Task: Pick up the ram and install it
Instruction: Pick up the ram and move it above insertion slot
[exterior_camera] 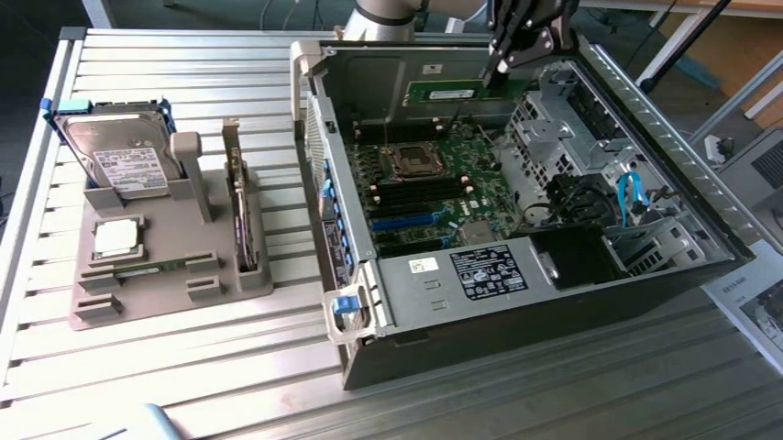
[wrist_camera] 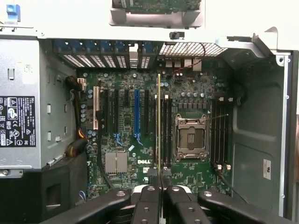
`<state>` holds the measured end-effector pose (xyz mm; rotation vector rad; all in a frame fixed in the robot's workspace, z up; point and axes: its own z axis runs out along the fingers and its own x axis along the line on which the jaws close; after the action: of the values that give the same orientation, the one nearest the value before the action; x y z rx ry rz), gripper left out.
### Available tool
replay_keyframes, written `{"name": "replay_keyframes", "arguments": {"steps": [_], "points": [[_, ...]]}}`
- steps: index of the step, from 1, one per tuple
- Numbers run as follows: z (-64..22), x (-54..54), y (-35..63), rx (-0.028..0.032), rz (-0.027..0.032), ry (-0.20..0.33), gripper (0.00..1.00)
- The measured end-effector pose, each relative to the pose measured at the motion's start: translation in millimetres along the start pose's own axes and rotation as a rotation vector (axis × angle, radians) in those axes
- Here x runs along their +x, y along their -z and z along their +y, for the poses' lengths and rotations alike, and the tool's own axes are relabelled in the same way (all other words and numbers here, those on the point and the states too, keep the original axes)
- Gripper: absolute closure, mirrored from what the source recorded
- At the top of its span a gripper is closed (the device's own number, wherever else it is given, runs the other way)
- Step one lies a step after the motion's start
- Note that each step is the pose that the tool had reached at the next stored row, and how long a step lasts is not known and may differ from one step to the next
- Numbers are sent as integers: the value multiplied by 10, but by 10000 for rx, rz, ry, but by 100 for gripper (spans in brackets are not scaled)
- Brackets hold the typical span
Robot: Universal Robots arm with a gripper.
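My gripper hangs over the far end of the open computer case, shut on the ram. The ram is a narrow green stick held level above the motherboard, not touching it. In the wrist view the ram shows edge-on as a thin line running out from between my gripper fingertips. It lines up over the board beside the dark memory slots, next to the silver processor socket. A second bank of slots lies on the socket's other side.
On the exterior view's left, a grey holder carries a hard drive, a square silver processor chip and an upright expansion card. Inside the case sit the power supply, drive cages and blue cables.
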<state>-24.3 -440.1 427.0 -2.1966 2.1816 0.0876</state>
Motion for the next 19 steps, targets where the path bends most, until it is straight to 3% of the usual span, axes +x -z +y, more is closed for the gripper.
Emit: {"name": "replay_keyframes", "arguments": {"steps": [19], "points": [[-2,17,-284,0,0,0,88]]}}
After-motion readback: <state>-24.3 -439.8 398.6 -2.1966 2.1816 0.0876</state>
